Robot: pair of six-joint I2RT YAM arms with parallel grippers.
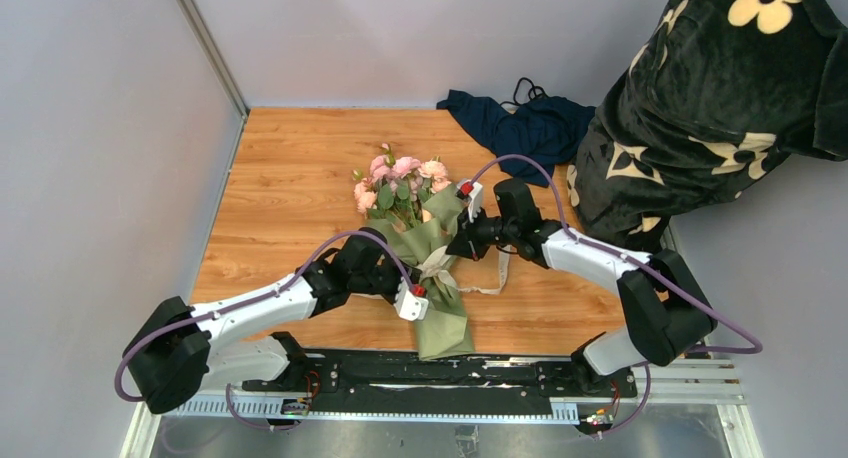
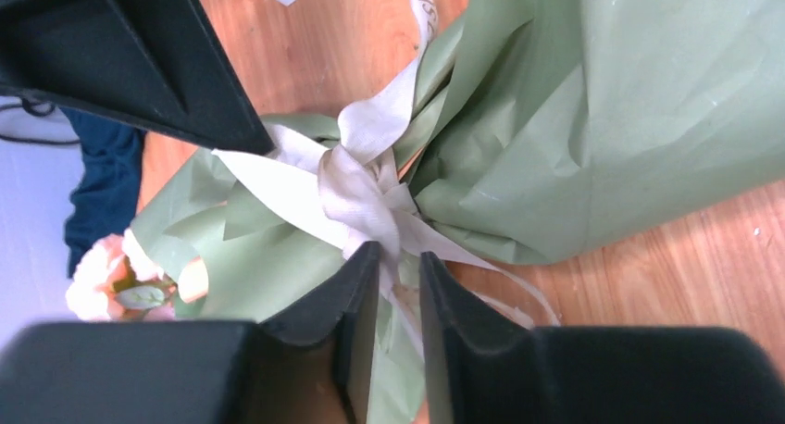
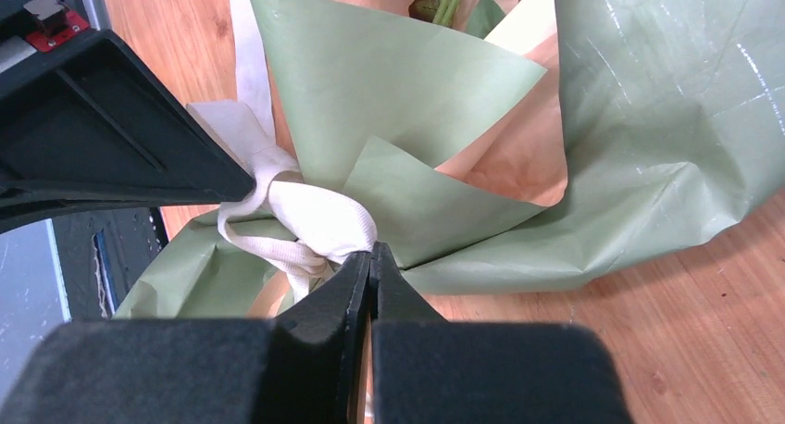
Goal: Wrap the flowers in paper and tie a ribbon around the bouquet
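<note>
Crowding the ribbon (image 2: pixel 356 188) knot: right jaws closed, left jaws slightly parted, seemingly astride its tail.

Non-task stuff on light-brown wood-grain table (image 1: pixel 290 178)
Crumpled dark navy cloth (image 1: pixel 520 128) at far edge, twd far right corner, w/ thin black cable (image 1: pixel 524 85) looped just behind it; big black plush fabric w/ cream flower prints (image 1: pixel 720 88) heaped over right edge; silver metal rail (image 1: pixel 400 410) along near edge.

Plain pale-grey walls (image 1: pixel 400 38) behind and left; light wood-grain tabletop (image 1: pixel 290 178); crumpled navy cloth (image 1: pixel 520 128) at its far edge.
</note>
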